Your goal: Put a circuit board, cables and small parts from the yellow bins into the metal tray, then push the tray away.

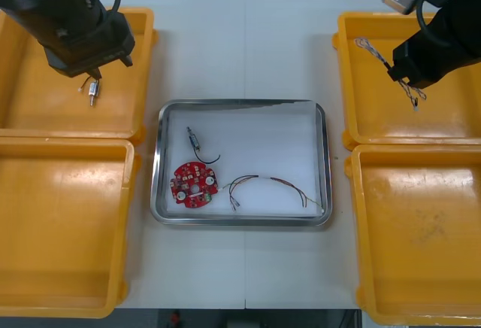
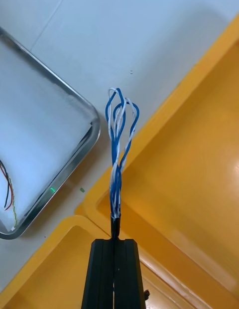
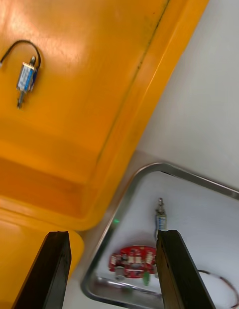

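My right gripper (image 2: 115, 239) is shut on a twisted blue and white cable (image 2: 118, 139), which hangs over the far right yellow bin (image 1: 443, 117). In the front view that cable (image 1: 379, 57) trails from the right gripper (image 1: 404, 80). My left gripper (image 3: 117, 274) is open over the far left yellow bin (image 1: 30, 102), where a small metal part (image 1: 92, 92) lies; the left gripper (image 1: 95, 72) hovers just behind it. The metal tray (image 1: 323, 162) holds a round red circuit board (image 1: 192, 183), a small metal part (image 1: 194, 140) and a red and yellow cable (image 1: 270, 185).
Two more yellow bins, near left (image 1: 60, 230) and near right (image 1: 421, 238), flank the tray. Bare table (image 1: 244, 50) lies beyond the tray between the far bins.
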Motion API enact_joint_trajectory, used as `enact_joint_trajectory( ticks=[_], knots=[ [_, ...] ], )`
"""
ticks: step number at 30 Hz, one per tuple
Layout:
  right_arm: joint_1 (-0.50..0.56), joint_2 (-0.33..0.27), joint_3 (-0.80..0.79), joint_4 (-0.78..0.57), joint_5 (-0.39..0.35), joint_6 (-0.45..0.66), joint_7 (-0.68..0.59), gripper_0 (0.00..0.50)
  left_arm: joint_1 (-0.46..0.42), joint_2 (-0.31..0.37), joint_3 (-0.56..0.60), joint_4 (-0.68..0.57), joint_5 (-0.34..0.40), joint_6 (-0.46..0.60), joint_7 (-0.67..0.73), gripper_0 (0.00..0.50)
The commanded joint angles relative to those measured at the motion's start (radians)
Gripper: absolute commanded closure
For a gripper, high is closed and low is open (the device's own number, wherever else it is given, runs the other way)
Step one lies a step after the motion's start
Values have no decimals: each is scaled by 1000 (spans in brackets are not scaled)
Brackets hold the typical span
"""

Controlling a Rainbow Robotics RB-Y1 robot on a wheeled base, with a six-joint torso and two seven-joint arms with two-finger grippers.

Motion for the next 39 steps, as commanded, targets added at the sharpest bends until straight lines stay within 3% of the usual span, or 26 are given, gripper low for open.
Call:
enact_joint_trajectory(
  ticks=[1,8,20,34,39],
  knots=[
    [-1,-35,123,-86,-30,-54,41,500,-55,51,23,115,-16,-97,-192,0],
    [-12,-35,294,-122,-72,-199,75,500,-54,57,23,285,-59,-218,-407,0],
    [-118,-7,612,-43,-34,-382,363,500,-55,58,-20,528,-82,-437,-715,0],
    [-219,109,729,259,-6,-528,548,500,-54,40,-195,669,-60,-620,-732,0],
    [-222,132,758,320,-7,-575,551,500,-55,14,-215,738,-42,-669,-740,0]
  ],
)
